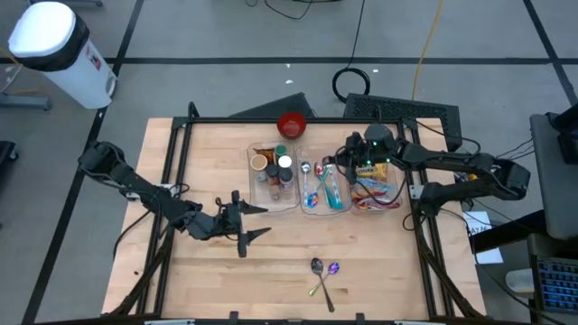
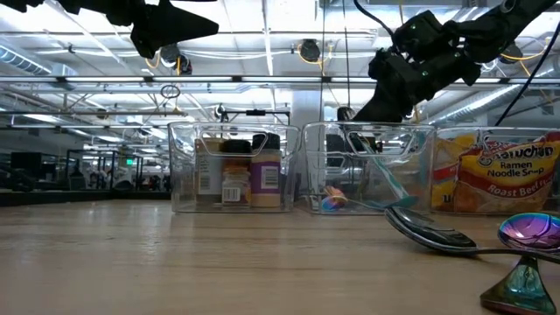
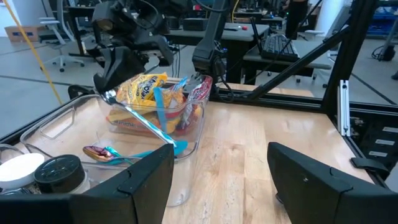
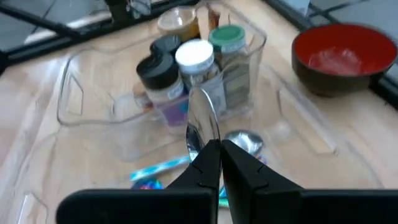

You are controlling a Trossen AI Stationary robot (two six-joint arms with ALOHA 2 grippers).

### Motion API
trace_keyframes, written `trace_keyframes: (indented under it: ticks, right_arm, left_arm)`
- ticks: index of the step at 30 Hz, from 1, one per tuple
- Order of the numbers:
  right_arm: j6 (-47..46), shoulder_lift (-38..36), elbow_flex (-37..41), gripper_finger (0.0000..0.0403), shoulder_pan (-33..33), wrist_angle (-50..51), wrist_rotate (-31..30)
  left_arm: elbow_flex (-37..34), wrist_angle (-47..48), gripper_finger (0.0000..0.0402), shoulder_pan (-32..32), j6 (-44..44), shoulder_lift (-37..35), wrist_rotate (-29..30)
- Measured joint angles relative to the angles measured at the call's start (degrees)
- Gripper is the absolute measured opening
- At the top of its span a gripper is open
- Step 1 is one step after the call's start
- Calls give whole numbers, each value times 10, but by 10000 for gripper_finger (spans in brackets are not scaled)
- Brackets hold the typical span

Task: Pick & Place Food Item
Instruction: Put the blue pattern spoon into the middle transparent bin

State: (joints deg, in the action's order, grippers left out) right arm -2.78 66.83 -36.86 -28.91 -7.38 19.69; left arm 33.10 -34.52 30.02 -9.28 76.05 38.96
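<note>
We are hanging our left gripper (image 1: 246, 226) above the bare wood with its fingers spread and nothing between them; the spice jars (image 1: 273, 171) in their clear bin (image 1: 254, 185) are sitting ahead of it. Our right gripper (image 4: 219, 163) is hovering over the middle bin (image 1: 310, 206), clenched on the bowl end of a spoon (image 4: 200, 121). Just beyond that gripper, the noodle packets (image 1: 377, 188) are lying in the rightmost bin (image 1: 398, 204). The red bowl (image 4: 342, 53) is standing behind the bins, apart from both grippers.
</note>
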Motion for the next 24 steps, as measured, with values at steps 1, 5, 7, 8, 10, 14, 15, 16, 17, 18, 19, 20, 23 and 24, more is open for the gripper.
trace_keyframes:
  ticks: [1,5,7,8,10,14,15,16,17,18,19,20,23,24]
  right_arm:
    - [0,0,0,1,3,9,-2]
    - [33,0,0,1,22,33,-32]
    - [43,0,0,1,32,38,-54]
    - [44,0,0,1,37,37,-61]
    - [38,0,0,2,41,33,-62]
    - [30,0,0,1,46,28,-80]
    - [29,0,0,1,47,28,-95]
    - [26,0,0,2,47,28,-112]
    - [21,0,0,3,47,28,-129]
    - [15,0,0,5,47,28,-145]
    - [10,0,0,7,47,28,-159]
    - [6,0,0,9,47,27,-172]
    - [4,0,0,19,47,26,-204]
    - [4,0,0,23,47,27,-210]
  left_arm:
    - [0,0,267,0,0,0,0]
    - [0,0,267,0,0,0,0]
    - [0,0,266,0,0,0,0]
    - [0,0,267,0,0,0,0]
    - [0,0,267,0,0,0,0]
    - [0,0,267,0,-2,0,0]
    - [0,0,267,0,-2,0,0]
    - [0,0,267,0,-3,0,0]
    - [0,0,267,0,-3,0,0]
    - [0,0,267,0,-3,0,0]
    - [0,0,267,0,-3,0,0]
    - [0,0,267,0,-3,0,0]
    - [0,0,267,0,-3,0,0]
    - [0,0,267,0,-3,0,0]
